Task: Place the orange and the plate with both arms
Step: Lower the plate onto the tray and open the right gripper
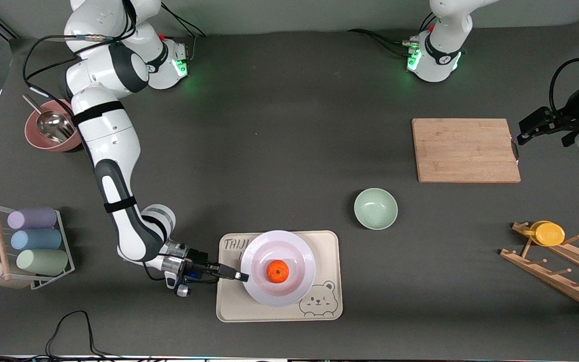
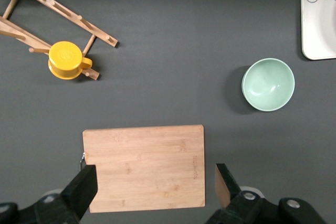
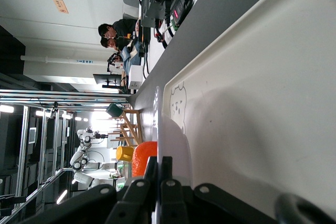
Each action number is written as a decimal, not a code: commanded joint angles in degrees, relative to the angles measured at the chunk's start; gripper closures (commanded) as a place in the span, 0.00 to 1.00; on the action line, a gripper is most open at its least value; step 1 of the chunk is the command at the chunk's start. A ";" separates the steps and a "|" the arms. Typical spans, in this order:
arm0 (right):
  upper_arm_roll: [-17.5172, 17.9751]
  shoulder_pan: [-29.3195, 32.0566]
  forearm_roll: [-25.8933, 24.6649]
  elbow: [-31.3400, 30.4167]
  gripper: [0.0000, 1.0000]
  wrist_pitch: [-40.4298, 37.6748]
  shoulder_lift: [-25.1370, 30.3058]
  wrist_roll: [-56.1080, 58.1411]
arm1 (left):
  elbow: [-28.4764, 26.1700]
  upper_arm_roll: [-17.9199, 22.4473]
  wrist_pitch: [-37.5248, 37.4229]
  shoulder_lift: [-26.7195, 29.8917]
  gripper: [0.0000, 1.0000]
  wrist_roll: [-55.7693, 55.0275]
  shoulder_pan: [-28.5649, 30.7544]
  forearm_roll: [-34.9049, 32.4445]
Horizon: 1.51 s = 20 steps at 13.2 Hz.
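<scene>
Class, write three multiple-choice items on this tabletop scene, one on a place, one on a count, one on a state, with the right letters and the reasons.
1. Where is the orange?
A. on the plate
B. in the green bowl
C. on the cutting board

2. How many cups lie in the wire rack?
A. one
B. four
C. five

3. How are the right gripper fingers?
A. wide open
B. shut on the plate rim
C. holding the orange

Key: 1 A, it sits mid-plate above the bear tray. 2 B, purple, blue, green, beige. 3 B, they pinch the rim; the left gripper hangs open over the cutting board.
</scene>
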<state>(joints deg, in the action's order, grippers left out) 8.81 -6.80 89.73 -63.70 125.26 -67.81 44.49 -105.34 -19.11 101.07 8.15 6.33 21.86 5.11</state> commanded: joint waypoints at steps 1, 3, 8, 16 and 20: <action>0.50 -0.41 2.91 2.61 1.00 0.34 -2.41 3.14 | -0.83 -0.22 1.41 0.46 0.00 1.23 0.11 0.78; 0.50 -0.41 3.44 3.05 1.00 0.34 -2.67 3.59 | -0.83 -0.22 1.50 0.11 0.00 1.23 0.11 0.78; 0.50 -0.41 3.44 2.96 1.00 1.31 -3.29 5.43 | -0.83 -0.22 1.50 -0.59 0.00 1.23 0.11 0.78; 0.42 -0.49 3.18 2.09 1.00 1.40 -3.55 7.28 | -0.83 -0.14 1.85 -0.68 0.00 1.14 0.29 0.69; 0.42 -0.49 3.26 1.38 1.00 1.40 -3.47 7.99 | -0.92 -0.22 1.76 -0.77 0.00 1.14 0.29 0.43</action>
<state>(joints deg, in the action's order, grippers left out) 8.83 -6.83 91.88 -62.85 126.01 -69.29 50.71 -105.95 -19.27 102.11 7.23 6.54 21.85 5.23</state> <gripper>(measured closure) 0.965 0.000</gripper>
